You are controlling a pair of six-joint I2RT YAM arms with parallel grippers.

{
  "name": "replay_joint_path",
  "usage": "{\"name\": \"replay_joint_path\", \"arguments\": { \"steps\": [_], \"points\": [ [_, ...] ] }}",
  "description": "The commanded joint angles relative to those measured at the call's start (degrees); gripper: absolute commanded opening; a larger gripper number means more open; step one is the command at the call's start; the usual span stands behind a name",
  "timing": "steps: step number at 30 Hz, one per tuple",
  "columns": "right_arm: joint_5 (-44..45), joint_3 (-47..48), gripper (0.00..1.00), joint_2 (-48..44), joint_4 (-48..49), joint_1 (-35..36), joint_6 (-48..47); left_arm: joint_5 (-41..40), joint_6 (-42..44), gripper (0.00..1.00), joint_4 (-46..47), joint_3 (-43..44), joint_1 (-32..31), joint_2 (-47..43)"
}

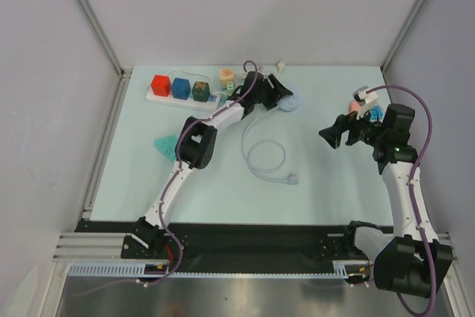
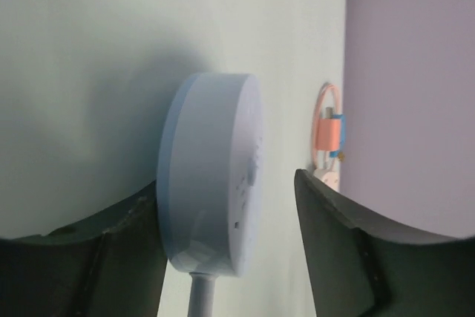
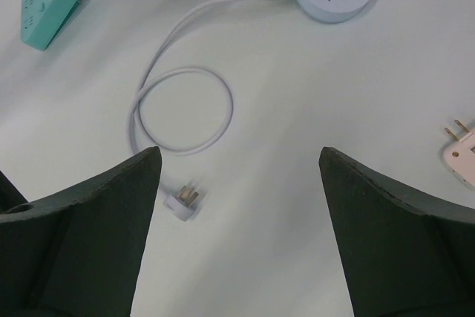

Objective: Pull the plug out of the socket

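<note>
Tabletop [image 1: 334, 191], pale mint, seen from above w/ two robot arms. The left arm reaches to the far centre. Left gripper [image 2: 225, 187] has its jaws apart around a round pale-blue socket [image 1: 292, 102]; a clear gap shows beside one finger, so it isn't clamped.

A white cable [image 3: 232, 109] runs from the socket toward the near side, makes one loop & ends in a white plug [image 3: 183, 202]. The plug lies loose on the table, well apart from the socket. In the right wrist view the socket's top face shows only empty holes, nothing plugged in.

Right gripper [image 3: 239, 155] hovers over the right side, jaws wide apart, holding nothing. A power strip [image 1: 185, 96] w/ coloured cubes sits far left.

Progress: the pull looks done, prob. only drawing the left arm clear remains. Can't tell which plug was meant, since a small white adapter [image 3: 462, 150] w/ bare prongs also lies at right.
</note>
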Motion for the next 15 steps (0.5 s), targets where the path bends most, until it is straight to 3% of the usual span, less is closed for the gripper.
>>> {"name": "replay_joint_path", "arguments": {
  "steps": [1,7,15],
  "points": [
    [0.77,0.62,0.93,-0.25,1.06,-0.22,-0.53,-1.78,3.10,0.71,-3.06,2.92,-0.42,-3.50],
    [1.30,0.45,0.93,0.10,0.97,-0.48,-1.06,-4.41,10.91,0.83,-9.30,2.04,-0.25,-8.68],
    [0.86,0.18,0.93,0.63,1.06,-1.18,-1.50,-10.13,23.31,0.86,-20.29,-0.41,-0.25,-16.85]
  ]
}}
